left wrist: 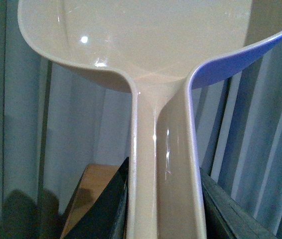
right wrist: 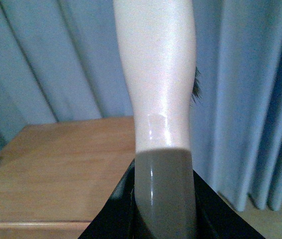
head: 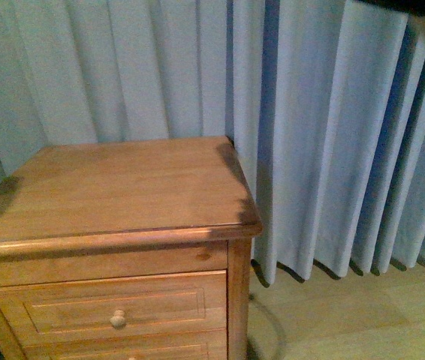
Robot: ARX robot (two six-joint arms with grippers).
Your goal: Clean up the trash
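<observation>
My left gripper point(left wrist: 165, 209) is shut on the handle of the pale pink dustpan point(left wrist: 146, 45), whose scoop fills the far part of the left wrist view, raised in front of the curtain. My right gripper point(right wrist: 162, 209) is shut on the pale handle of the brush point(right wrist: 157, 84); a few dark bristles point(right wrist: 197, 84) show behind it. The brush is held above the wooden cabinet top point(right wrist: 61, 164). No trash shows in any view; the pan's visible inside holds nothing. Neither arm shows clearly in the front view.
A wooden bedside cabinet point(head: 122, 187) with drawers and a round knob point(head: 118, 319) stands at the left. Pale blue curtains point(head: 333, 135) hang behind and to its right. Light wooden floor point(head: 363, 322) lies at lower right.
</observation>
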